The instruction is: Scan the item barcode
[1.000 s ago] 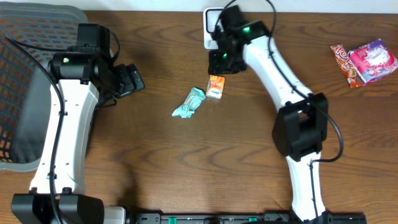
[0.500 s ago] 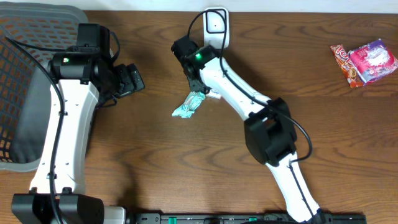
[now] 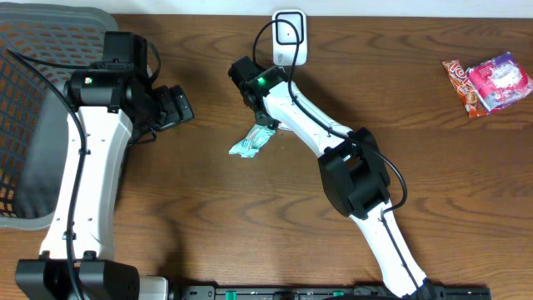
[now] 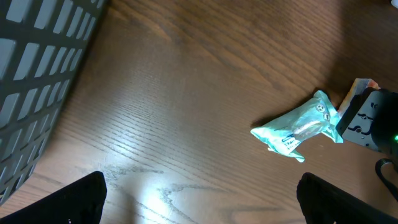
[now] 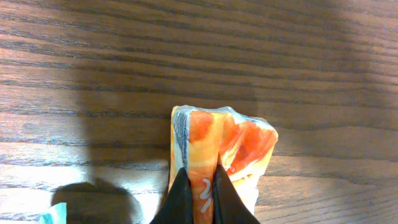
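Note:
The right wrist view shows my right gripper (image 5: 200,177) shut on a fold of an orange and white packet (image 5: 221,146) that rests on the wooden table. From overhead, the right gripper (image 3: 265,115) sits just above a teal packet (image 3: 252,142) and covers most of the orange one. A white barcode scanner (image 3: 289,33) stands at the table's back edge. My left gripper (image 3: 175,107) is open over bare wood to the left, nothing between its fingers (image 4: 81,196). Its camera sees the teal packet (image 4: 298,127) and a corner of the orange packet (image 4: 359,87).
A dark mesh basket (image 3: 33,125) fills the far left. Red and pink snack packets (image 3: 487,83) lie at the back right. The right arm's own cable loops over it.
My right arm swung left from the scanner area and came down on the orange packet. Its jaws closed on the packet. The left arm stayed still.

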You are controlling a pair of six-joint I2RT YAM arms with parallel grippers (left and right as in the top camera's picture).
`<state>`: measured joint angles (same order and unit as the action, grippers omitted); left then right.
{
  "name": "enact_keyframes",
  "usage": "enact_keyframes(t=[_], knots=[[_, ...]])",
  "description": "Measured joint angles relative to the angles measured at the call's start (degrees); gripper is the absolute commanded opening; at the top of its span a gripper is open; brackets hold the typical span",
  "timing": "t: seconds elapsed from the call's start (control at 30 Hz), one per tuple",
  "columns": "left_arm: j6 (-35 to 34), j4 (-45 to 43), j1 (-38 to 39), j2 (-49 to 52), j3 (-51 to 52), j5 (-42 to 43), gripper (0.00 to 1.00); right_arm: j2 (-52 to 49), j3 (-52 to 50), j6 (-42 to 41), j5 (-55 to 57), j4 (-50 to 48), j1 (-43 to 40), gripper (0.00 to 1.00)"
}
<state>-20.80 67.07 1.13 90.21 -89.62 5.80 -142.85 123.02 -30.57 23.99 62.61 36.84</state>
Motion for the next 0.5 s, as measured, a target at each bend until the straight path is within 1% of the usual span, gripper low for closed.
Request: enact_keyframes(t=[0.13, 0.23, 0.37, 0.47, 0.5], knots=[[0.0, 0.0, 0.0, 0.0, 0.0, 0.0, 0.98, 0.0, 0.0, 0.2, -0.7, 0.0, -0.1, 0.01], [0.0, 0.0, 0.0, 0.0, 0.0, 0.0, 0.98, 0.6, 0.0, 2.0, -3.8, 0.0, -1.0, 0.01], [0.0, 0.0, 0.0, 0.0, 0.0, 0.0, 0.98, 2.7, 0.0, 5.7, -15.6, -0.2, -4.3, 0.01], [0.0, 0.0, 0.0, 0.0, 0.0, 0.0, 0.98, 4.7, 0.0, 9.7, -27.1, -0.2, -7.9, 0.01], [0.0, 0.0, 0.0, 0.0, 0.0, 0.0, 0.98, 5.3, 0.0, 11.6, -33.0, -0.2, -9.6, 0.01]])
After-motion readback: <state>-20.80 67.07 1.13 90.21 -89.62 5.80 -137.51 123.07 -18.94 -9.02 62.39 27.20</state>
